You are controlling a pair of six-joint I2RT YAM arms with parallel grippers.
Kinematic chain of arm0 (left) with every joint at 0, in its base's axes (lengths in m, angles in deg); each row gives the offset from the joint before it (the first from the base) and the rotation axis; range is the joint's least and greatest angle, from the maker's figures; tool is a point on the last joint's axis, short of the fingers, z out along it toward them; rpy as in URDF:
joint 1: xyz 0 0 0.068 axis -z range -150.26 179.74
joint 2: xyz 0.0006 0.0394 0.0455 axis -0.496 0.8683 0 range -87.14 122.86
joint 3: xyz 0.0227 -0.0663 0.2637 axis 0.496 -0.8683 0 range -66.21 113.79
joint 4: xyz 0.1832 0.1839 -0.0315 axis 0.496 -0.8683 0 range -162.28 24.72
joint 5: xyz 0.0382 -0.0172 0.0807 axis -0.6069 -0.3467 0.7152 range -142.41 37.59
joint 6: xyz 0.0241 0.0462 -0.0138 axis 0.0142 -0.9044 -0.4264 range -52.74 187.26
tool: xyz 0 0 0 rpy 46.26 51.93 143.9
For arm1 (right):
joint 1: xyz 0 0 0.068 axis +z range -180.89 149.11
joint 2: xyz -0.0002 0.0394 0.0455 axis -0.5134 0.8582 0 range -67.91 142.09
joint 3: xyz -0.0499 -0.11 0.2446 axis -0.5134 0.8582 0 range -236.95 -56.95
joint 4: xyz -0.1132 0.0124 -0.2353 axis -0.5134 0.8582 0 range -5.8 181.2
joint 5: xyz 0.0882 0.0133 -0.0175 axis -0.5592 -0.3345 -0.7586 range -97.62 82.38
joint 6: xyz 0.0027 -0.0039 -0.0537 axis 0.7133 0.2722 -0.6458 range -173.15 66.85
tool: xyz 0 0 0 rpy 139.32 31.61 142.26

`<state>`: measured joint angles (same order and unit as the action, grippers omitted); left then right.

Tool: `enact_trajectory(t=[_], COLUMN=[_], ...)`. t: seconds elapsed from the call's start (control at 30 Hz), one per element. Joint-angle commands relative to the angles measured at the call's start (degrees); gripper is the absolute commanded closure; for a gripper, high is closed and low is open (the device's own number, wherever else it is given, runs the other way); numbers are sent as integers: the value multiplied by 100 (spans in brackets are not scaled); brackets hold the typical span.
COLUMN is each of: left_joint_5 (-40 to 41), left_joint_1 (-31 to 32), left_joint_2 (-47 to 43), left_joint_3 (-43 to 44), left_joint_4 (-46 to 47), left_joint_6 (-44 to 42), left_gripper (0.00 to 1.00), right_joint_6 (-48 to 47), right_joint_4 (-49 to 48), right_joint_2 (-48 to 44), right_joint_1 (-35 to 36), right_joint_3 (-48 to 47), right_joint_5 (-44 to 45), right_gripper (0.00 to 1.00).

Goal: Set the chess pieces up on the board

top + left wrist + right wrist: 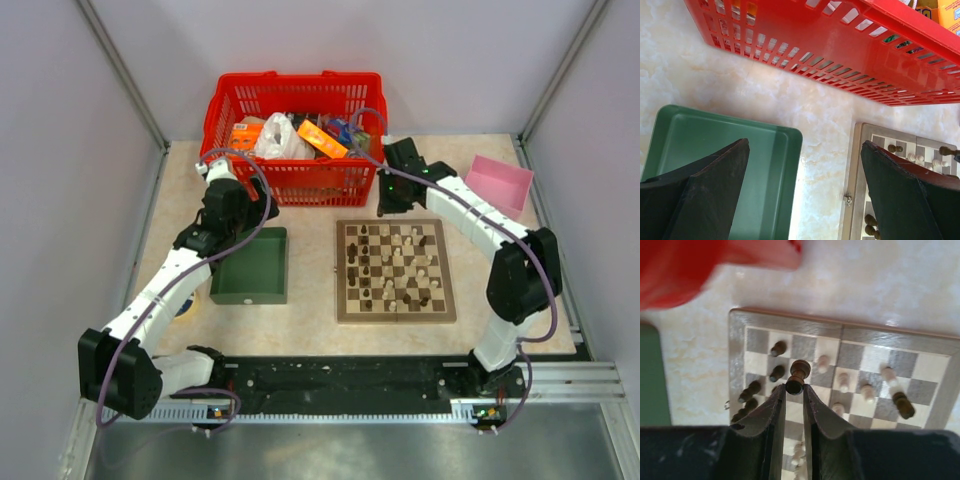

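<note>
The board (396,316) lies right of centre, with dark and pale chess pieces (398,262) scattered over its squares. My right gripper (794,386) hangs above the board's far left part, shut on the head of a dark brown piece (799,371) that is lifted clear of the squares. From above, that gripper (390,206) is over the board's far edge. Dark pieces (776,373) stand near the left columns and pale ones (843,380) further right. My left gripper (804,144) is open and holds nothing, above the green tray's far edge.
A red basket (295,80) full of packets stands at the back, close behind both grippers. The green tray (250,292) sits left of the board. A pink tray (498,182) lies at the back right. Walls close in on both sides.
</note>
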<state>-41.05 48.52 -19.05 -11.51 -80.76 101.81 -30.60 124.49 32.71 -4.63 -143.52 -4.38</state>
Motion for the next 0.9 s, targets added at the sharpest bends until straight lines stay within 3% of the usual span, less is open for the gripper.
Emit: enact_trajectory(t=[0.0,0.57,0.73,0.87], left_joint_5=[-11,7,-378,-1351], left_joint_1=[-24,-138,-288,-297], left_joint_2=[-156,19,510,1117], left_joint_3=[103,129,401,621], left_joint_4=[257,344,695,1494], left_joint_6=[-62,-194,-457,-571], left_gripper=[1,1,1,3], right_joint_6=[259,338,338,312], right_joint_4=[-135,-751,-786,-777], right_joint_2=[-210,959,872,653], right_joint_1=[493,995,1004,1012], right_joint_3=[-273,-686,-713,-765], right_joint_5=[18,1,53,45], right_gripper=[82,82,82,82])
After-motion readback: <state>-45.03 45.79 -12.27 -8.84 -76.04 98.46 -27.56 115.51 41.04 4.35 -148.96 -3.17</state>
